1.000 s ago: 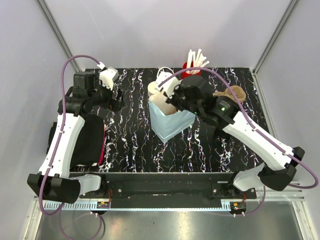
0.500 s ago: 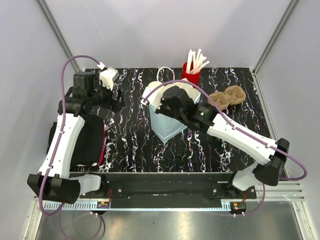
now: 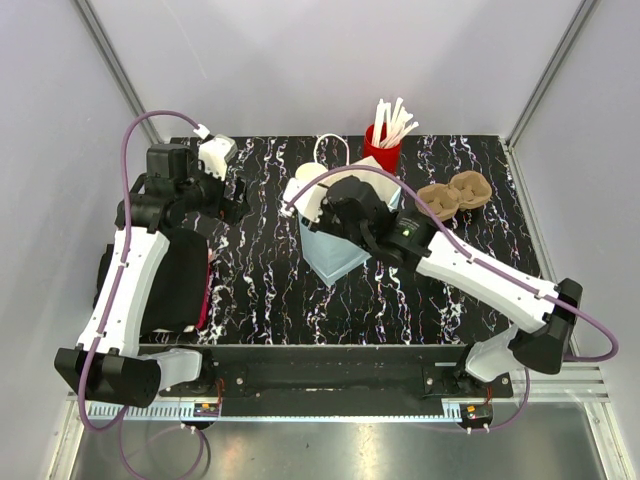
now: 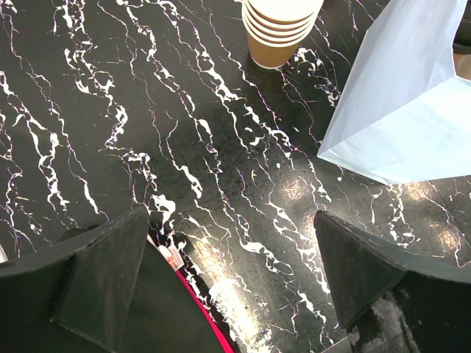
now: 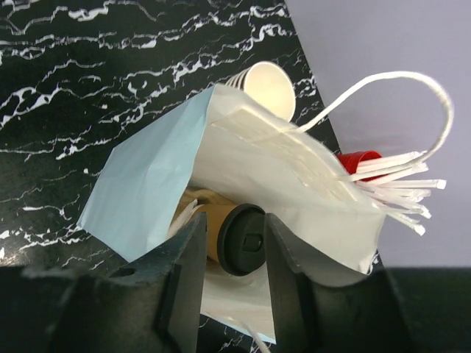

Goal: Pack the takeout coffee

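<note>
Finding the takeout coffee (image 5: 235, 237) inside the pale blue paper bag (image 5: 147, 191), standing upright, black lid (image 5: 246, 241) on and facing the right wrist camera; seems to rest against the bag's inner wall, though hidden underneath; short of the cup, the right gripper (image 5: 234, 220), at the bag's mouth with jaws slightly parted; not pinching it but clear of it; looping above the mouth, the bag's white handle (image 5: 412, 88); just beside the bag, a stack of lidless cups (image 4: 280, 29), and near its far side a red cup of white sticks (image 3: 383, 150), both outside the bag; well apart over the black marbled table (image 4: 147, 110), the left gripper (image 4: 229, 220), spread wide with nothing between its fingers; judging the main step as good as done, coffee in the bag; left, most likely: drawing the right arm out without dragging or toppling the bag.
</note>
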Tool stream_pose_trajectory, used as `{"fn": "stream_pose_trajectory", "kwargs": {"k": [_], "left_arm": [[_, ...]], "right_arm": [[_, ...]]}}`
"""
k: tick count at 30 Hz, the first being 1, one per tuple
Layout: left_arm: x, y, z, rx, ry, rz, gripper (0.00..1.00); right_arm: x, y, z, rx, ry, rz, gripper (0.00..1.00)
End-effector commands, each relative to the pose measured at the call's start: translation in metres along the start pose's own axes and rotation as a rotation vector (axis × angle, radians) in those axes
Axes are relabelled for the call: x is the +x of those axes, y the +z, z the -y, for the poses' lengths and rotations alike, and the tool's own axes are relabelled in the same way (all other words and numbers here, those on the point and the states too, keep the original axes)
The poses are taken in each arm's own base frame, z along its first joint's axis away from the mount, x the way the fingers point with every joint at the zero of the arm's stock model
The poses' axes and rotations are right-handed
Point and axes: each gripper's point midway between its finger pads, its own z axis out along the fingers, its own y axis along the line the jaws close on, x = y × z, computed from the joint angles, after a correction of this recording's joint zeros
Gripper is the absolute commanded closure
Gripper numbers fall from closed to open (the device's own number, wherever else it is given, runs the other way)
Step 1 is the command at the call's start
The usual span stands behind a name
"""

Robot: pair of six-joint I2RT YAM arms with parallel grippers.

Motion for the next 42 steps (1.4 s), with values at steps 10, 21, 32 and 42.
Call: {"fn": "stream_pose_trajectory", "kwargs": {"k": [10,21,32,42], "left_arm": [[-0.046,-0.023,0.023,0.106,0.116,0.102,0.01],[-0.085,0.011,0.061,0.178,0.244,0.015,0.01],[-0.093,0.074,0.087,0.215,0.243,-0.066,0.01],[-0.093,0.086,0.103,0.217,0.272,-0.076,0.01]], "right_arm": [[-0.044,-0.075,0.139,0.348,0.228,0.148,0.52],[0.078,-0.030,0.206,0.390,0.393,-0.090,0.53],[0.117,0.010,0.171,0.147,0.493,-0.124,0.50],[0.093,0.004,0.142,-0.014,0.595,-0.027,0.44]]}}
